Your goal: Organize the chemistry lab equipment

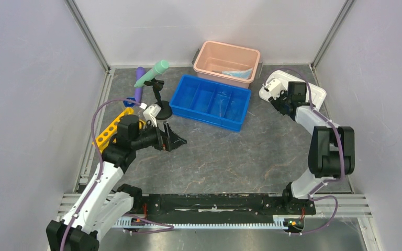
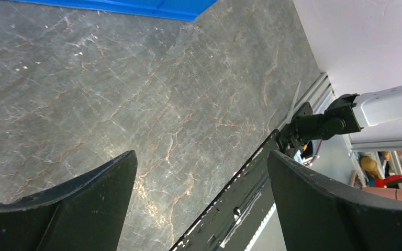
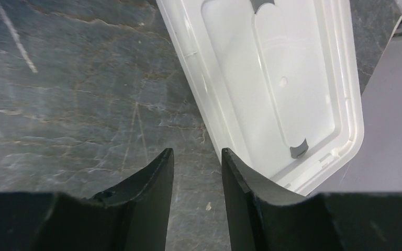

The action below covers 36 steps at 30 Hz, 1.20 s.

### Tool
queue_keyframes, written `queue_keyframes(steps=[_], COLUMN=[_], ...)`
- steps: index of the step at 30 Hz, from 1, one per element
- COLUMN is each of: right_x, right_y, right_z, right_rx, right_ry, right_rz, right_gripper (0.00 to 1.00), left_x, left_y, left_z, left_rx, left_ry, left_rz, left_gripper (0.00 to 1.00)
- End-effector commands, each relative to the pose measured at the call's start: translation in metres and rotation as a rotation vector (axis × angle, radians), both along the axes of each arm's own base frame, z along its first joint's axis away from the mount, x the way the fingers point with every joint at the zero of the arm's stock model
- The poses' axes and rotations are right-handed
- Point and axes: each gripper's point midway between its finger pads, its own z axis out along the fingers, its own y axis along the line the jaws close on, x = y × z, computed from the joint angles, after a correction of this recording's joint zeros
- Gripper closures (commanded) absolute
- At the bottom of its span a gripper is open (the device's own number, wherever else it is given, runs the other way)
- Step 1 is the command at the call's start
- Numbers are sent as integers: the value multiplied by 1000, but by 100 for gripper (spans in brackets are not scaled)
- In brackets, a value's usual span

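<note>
The left pincer (image 1: 177, 140) is held wide open with nothing in it, over bare tabletop (image 1: 225, 157) just right of the yellow rack (image 1: 110, 130). From its wrist view stone surface, a strip of the blue tray (image 1: 207, 117) and the black rail at the table's near edge are seen between the jaws. It looks parked there so that the crowded left side can be reached.

Along the left edge, the rack is lying flat. Behind it the black clamp stand (image 1: 158, 94) is upright, with the green tube (image 1: 156, 70) carried tilted at its top, and the purple tube (image 1: 140, 83) is just beside it. None of these is gripped.

Now to the far right corner. The right pincer (image 3: 197, 152) is poised at the near edge of the white lid (image 3: 272, 78). Its jaws are about half open. Only tabletop shows in the gap, so nothing is held, and one finger overlaps the lid's rim. A grip on that rim seems to be lined up, probably so that the lid can be carried to the pink bin (image 1: 201, 57).

The bin is uncovered at the far edge, and the light-blue mask (image 1: 239, 75) is already stowed inside. The tubes, rack and stand are judged still unsorted.
</note>
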Motion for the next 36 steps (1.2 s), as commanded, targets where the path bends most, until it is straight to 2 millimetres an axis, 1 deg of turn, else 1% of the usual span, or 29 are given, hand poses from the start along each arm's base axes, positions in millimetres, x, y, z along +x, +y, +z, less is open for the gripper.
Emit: queue_keyframes(steps=[1,6,11,16,20,22,24,25,26,30,33,36], right_x=[26,26,37,41,39,37,35,35,34,35,36,39], right_y=[-15,-26,-35,-35,-37,-35,-29,-27,-25,-22,-17,-9], right_z=[-1,-23,-33,-46,-59,-64,-69,-71,-73,-73,-65,-49], right_rx=[-53,-95,-129,-119,-124,-118,-99,-89,-84,-62,-40,1], right_ry=[-5,53,80,97,129,142,151,157,165,179,160,123], right_rz=[50,66,54,38,41,50,82,92,97,107,114,123], right_gripper=[57,60,61,60,61,61,62,63,67,87,95,100], left_x=[9,13,14,17,17,18,19,19,19,18,18,21], left_y=[10,14,14,14,13,13,14,14,14,15,15,17], left_z=[21,18,13,13,11,10,11,10,10,9,9,8], left_rx=[65,89,91,93,94,95,97,99,101,105,108,98], left_ry=[-132,-130,-111,-110,-105,-102,-104,-103,-103,-98,-99,-84], left_rz=[31,58,61,66,64,63,68,68,69,71,73,106], left_gripper=[0,0,0,0,0,0,0,0,0,0,0,0])
